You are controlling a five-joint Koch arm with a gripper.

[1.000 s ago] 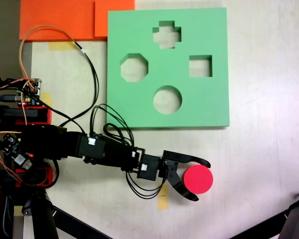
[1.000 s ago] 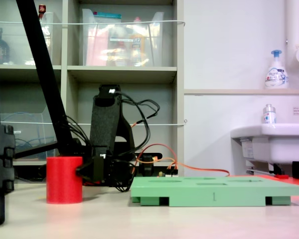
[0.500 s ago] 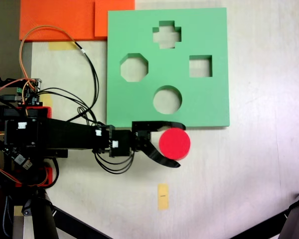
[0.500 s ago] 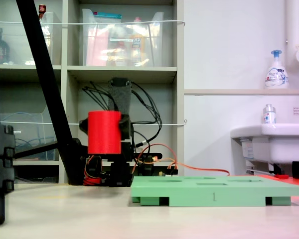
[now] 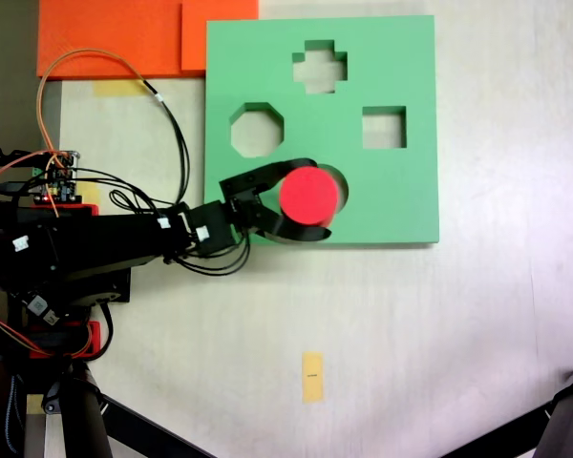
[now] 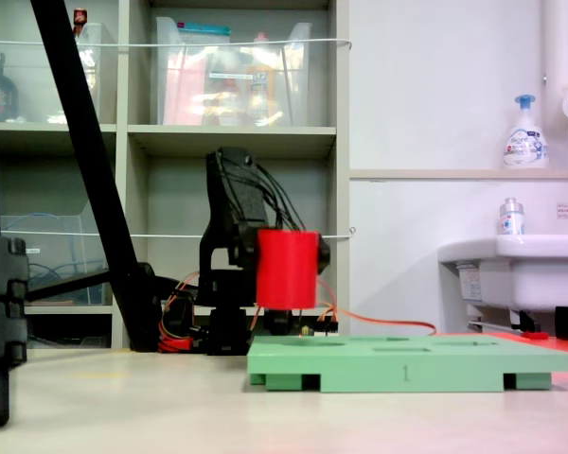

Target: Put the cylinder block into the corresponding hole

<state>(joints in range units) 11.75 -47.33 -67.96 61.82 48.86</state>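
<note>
- Currently the cylinder block (image 5: 308,195) sits between the two black jaws of the gripper (image 5: 312,199), seen from above as a red disc over the green foam board (image 5: 392,57).
- In the top-down fixed view the block covers most of the corresponding hole (image 5: 339,183); a sliver of the cutout shows at the block's right edge.
- In the low side fixed view the cylinder block (image 6: 287,269) hangs upright in the air, clear of the top of the green foam board (image 6: 407,362), over the board's left part.
- Gripper (image 6: 287,274): jaws clenched on the block, one curving along its far side, the other along its near side, both touching it.
- The arm (image 5: 105,250) reaches in from the left of the top-down view.
- Other cutouts: octagonal cutout (image 5: 257,131) just left of and beyond the block, square cutout (image 5: 384,127) to the right, cross cutout (image 5: 320,66) at the far edge.
- Writing: a label on the pump bottle (image 6: 523,132) and a notice at the right edge of the side view, both too small to read.
- A small yellow tape strip (image 5: 311,376) lies on the table (image 5: 497,315), well apart on the near side.
</note>
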